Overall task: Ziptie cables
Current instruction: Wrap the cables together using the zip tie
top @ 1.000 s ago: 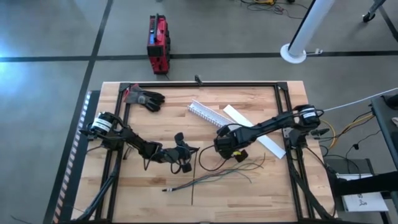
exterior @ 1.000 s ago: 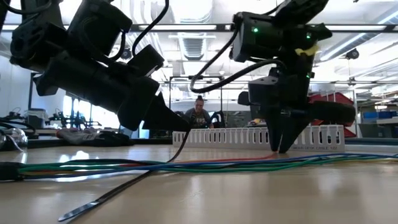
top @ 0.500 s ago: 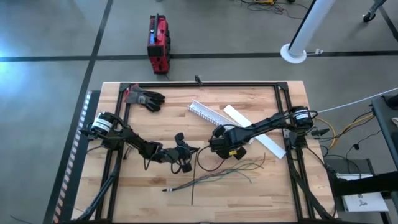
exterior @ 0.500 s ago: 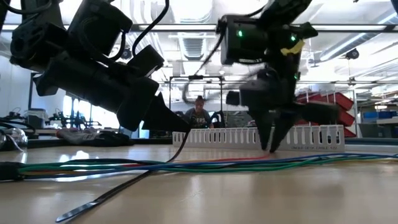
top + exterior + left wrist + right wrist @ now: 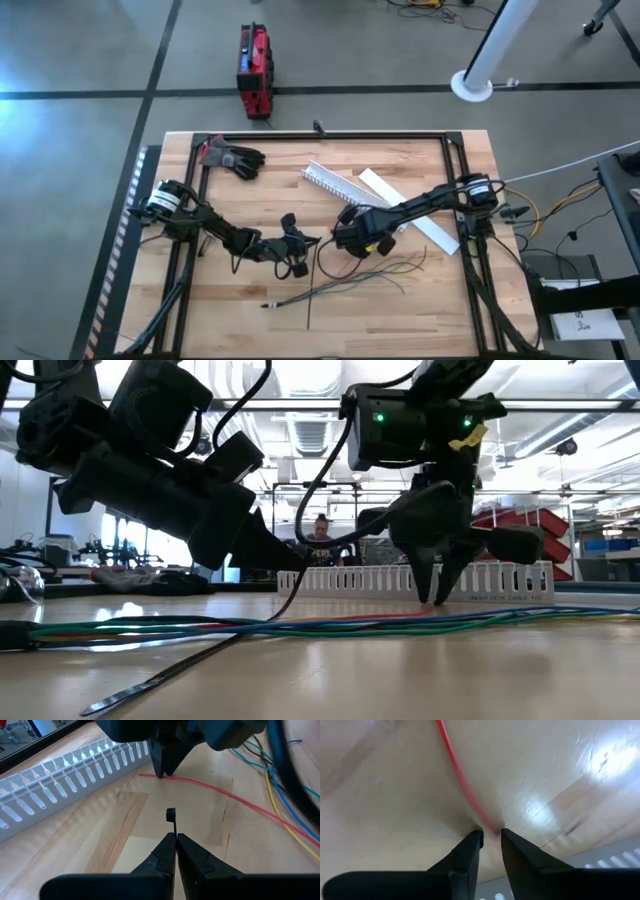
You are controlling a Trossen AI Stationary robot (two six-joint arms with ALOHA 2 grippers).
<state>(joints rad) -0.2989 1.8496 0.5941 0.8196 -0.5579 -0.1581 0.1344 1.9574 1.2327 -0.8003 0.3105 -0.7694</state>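
On the wooden table, the right gripper has slid leftward over the last second, away from the slotted white channel and toward the left arm. Its tips, touching the boards, sit slightly apart astride the end of a red wire, not yet clenched on it. The cables fan out on the wood just beside and nearer the front edge than this claw. That suggests gathering has begun, tying not. The left gripper waits close by, pinched on a black ziptie.
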